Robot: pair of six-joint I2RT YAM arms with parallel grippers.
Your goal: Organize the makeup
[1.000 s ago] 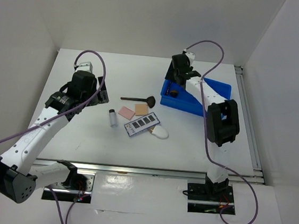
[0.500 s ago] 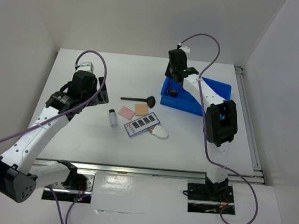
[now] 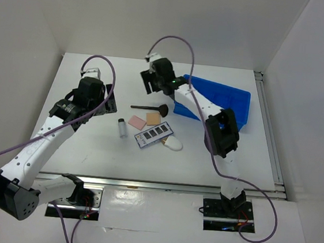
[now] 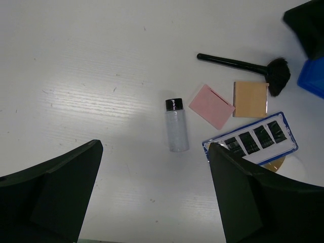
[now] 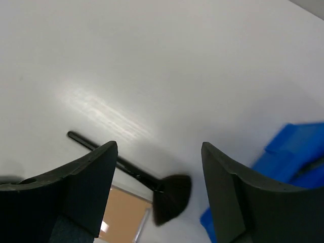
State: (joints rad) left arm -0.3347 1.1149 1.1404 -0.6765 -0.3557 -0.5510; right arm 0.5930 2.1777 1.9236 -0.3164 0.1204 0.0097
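One black-handled brush [image 3: 149, 107], one eyeshadow palette [image 3: 153, 134], one white sponge [image 3: 173, 144] and one clear vial [image 3: 121, 127] lie on the counter [image 3: 192, 165]. Two square pads: one pink pad [image 3: 137, 122], one tan pad [image 3: 152, 119]. One blue tray [image 3: 228, 99] sits far right. Two arms: left arm [image 3: 35, 146], right arm [image 3: 225, 131].
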